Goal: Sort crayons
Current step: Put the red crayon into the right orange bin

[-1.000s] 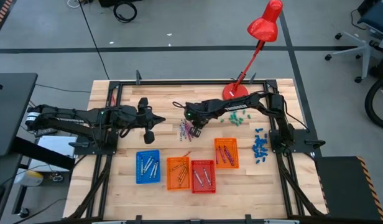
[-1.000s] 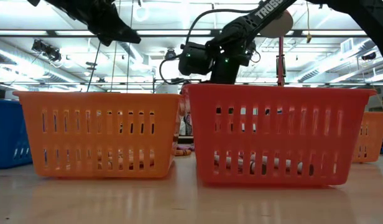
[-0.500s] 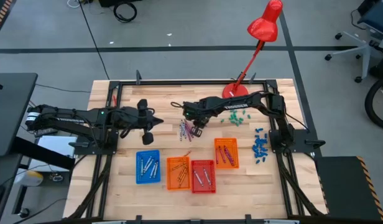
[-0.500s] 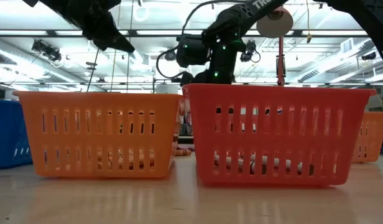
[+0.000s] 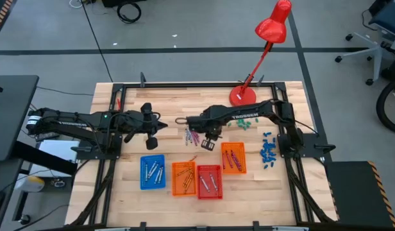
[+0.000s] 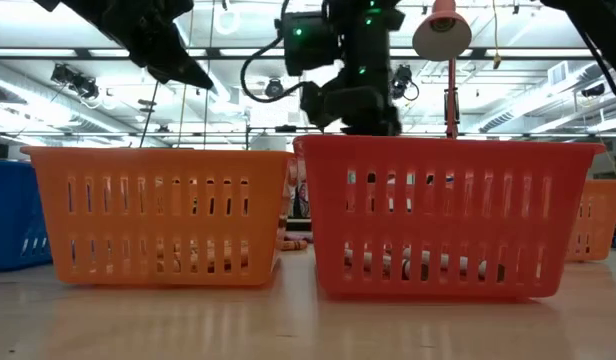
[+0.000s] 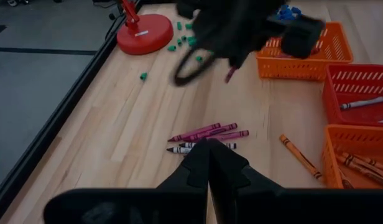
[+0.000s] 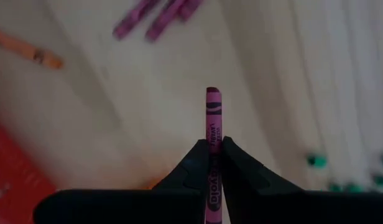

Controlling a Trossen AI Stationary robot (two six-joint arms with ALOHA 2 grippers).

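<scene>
Table (image 5: 130,186) seen from above, L to R. L arm waits at L side, L tool (image 5: 153,127) pressed together, holding nothing, just off the loose pile.

Front row: blue tray (image 5: 143,181) w/ a few grey-white crayons; orange tray (image 5: 174,187) w/ orange ones; red tray (image 5: 200,190) w/ grey-white and red-ish sticks, exact mix hard to tell. Further R and a bit back, 2nd orange tray (image 5: 243,158) w/ magenta/red crayons.

Mid table: loose pile (image 5: 192,135) of unsorted crayons, mostly magenta-purple plus a grey-white or two; L wrist view shows approx five lying side by side. One stray orange crayon (image 5: 192,158) lies apart, between pile and the front trays.

R tool (image 5: 212,136) hangs just R of the pile, between it and the 2nd orange tray, pinching a magenta crayon (image 8: 213,118) lengthwise, tip sticking out past the fingers (image 8: 193,165). Crayon is clear of the table, not over a tray yet.

Far R: teal bits (image 5: 243,120) near the lamp base (image 5: 242,94), blue bits (image 5: 268,151) by the R edge; not crayons, so not part of the job.

Progress, my read: well past halfway. All four trays have crayons in them. Left: drop the held magenta one, prob. into the 2nd orange tray w/ its like colours, then clear the small pile and the stray orange one. Maybe six or seven picks to go.
</scene>
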